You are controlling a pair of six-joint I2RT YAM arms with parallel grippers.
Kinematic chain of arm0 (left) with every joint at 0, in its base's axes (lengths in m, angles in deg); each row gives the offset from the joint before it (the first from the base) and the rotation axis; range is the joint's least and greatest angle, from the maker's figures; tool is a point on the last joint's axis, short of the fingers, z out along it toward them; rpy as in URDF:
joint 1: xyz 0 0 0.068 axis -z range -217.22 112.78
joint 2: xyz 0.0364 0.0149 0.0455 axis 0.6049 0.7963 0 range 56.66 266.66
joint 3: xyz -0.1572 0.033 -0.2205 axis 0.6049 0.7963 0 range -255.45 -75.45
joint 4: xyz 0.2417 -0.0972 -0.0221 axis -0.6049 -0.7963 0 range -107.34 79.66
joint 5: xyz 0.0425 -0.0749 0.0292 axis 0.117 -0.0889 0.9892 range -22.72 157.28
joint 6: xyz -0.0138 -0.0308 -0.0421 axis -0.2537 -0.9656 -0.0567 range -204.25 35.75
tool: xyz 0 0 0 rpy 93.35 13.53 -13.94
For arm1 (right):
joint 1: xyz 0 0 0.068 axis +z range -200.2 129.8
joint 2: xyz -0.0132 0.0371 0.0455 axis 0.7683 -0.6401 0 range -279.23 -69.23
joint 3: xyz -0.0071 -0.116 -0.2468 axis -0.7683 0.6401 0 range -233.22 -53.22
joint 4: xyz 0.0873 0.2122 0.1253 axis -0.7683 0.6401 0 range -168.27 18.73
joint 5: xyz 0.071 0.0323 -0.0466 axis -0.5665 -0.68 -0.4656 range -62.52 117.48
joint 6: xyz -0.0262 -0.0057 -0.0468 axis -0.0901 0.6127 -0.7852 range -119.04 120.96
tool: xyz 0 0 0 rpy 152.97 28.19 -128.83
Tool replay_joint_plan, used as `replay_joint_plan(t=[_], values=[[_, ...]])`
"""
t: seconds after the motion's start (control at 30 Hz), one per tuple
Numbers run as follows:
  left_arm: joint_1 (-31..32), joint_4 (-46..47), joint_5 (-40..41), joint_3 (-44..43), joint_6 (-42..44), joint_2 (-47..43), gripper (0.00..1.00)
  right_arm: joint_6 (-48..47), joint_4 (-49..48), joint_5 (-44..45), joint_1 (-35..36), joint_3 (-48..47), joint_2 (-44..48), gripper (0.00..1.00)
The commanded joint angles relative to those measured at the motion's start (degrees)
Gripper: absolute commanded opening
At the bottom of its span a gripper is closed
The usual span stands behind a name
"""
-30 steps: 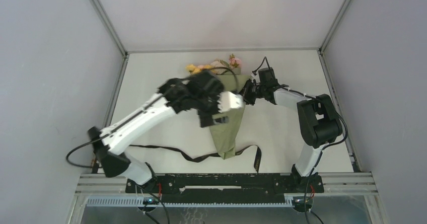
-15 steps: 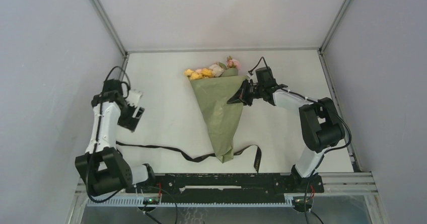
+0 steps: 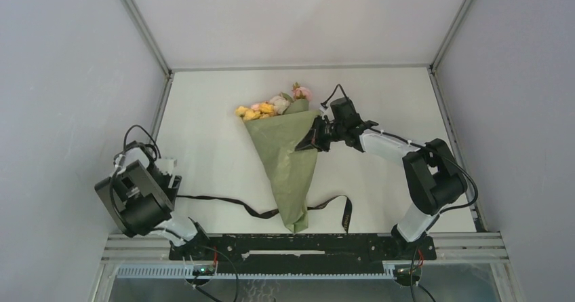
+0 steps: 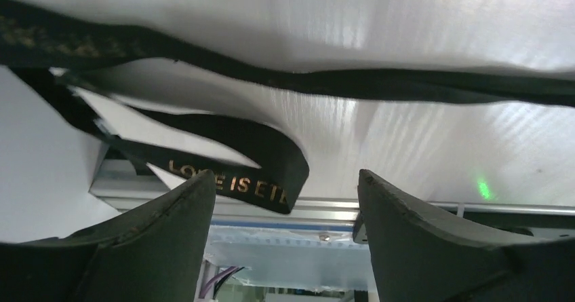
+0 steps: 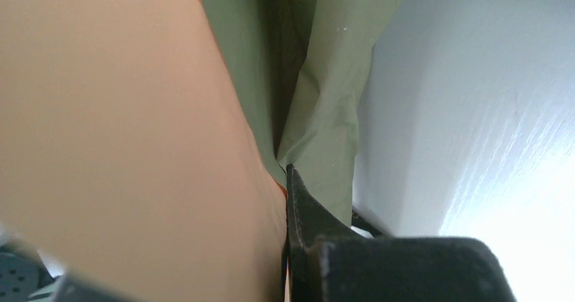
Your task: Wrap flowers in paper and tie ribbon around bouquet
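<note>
- A white table [image 3: 217,112] lay flat in the middle, smooth and bright.
- Grey walls stood around it: the left wall [image 3: 61,78], the right wall [image 3: 522,78] and the back wall [image 3: 298,17].
- Thin silver strips [image 3: 139,24] ran along where the walls met.
- A long black bar [image 3: 298,246] sat along the table's near edge.
- Silver rails [image 3: 474,244] lay just beside that bar.
- A white strip with many small slots [image 3: 271,272] ran below the rails.
- A small green spot of light [image 4: 483,189] showed on the table top.

Bouquet [image 3: 288,159] is lying mid-table [image 3: 203,112], flowers [image 3: 271,105] pointing far, narrow end near. Ribbon [image 3: 224,200] is running across under that end. Right gripper [image 3: 313,141] is sitting at its right edge, left gripper [image 4: 285,176] by the ribbon's left end.
</note>
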Motion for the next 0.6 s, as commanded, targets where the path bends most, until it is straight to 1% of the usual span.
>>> replay_joint_plan(t=[0.0, 0.03, 0.07, 0.1, 0.17, 0.2, 0.3, 0.37, 0.4, 0.47, 0.57], values=[[-1.63, 6.03, 1.58, 1.58, 1.24, 5.16, 0.78, 1.51, -3.11, 1.52, 1.55, 2.82, 3.96, 0.00], [-1.87, 6.53, 1.63, 1.46, 0.99, 6.58, 0.73, 1.59, -3.50, 1.83, 1.69, 3.56, 4.20, 0.00], [-2.11, 6.61, 1.56, 1.25, 0.77, 7.88, 0.62, 1.68, -3.93, 2.21, 1.98, 4.35, 4.32, 0.00], [-2.27, 6.48, 1.41, 1.12, 0.68, 8.81, 0.50, 1.74, -4.34, 2.70, 2.25, 5.18, 4.39, 0.00], [-2.36, 6.12, 0.45, 1.10, 0.63, 9.18, 0.07, 1.57, -4.99, 3.45, 2.85, 6.59, 4.00, 0.00], [-2.30, 5.93, -0.17, 1.10, 0.49, 8.42, 0.01, 1.71, -5.35, 3.72, 2.93, 7.33, 3.68, 0.00], [-2.23, 2.01, -6.40, -0.72, -0.13, 3.78, 0.00, 2.33, -8.52, 4.19, 2.95, 9.42, 2.16, 0.00], [-0.88, -3.26, -13.77, -3.78, -0.94, -0.51, 0.00, 2.34, -9.27, 4.41, 3.09, 9.75, 0.92, 0.00], [1.04, -5.92, -17.01, -5.87, -1.21, -3.02, 0.00, 2.16, -9.47, 4.74, 3.19, 9.81, 0.45, 0.00], [7.62, -10.86, -21.05, -8.61, -2.24, -8.31, 0.00, 1.81, -9.63, 5.44, 3.33, 9.78, -0.53, 0.00], [22.40, -15.15, -24.93, -13.86, -6.33, -14.91, 0.00, 1.21, -9.63, 6.25, 3.33, 9.78, -1.79, 0.00]])
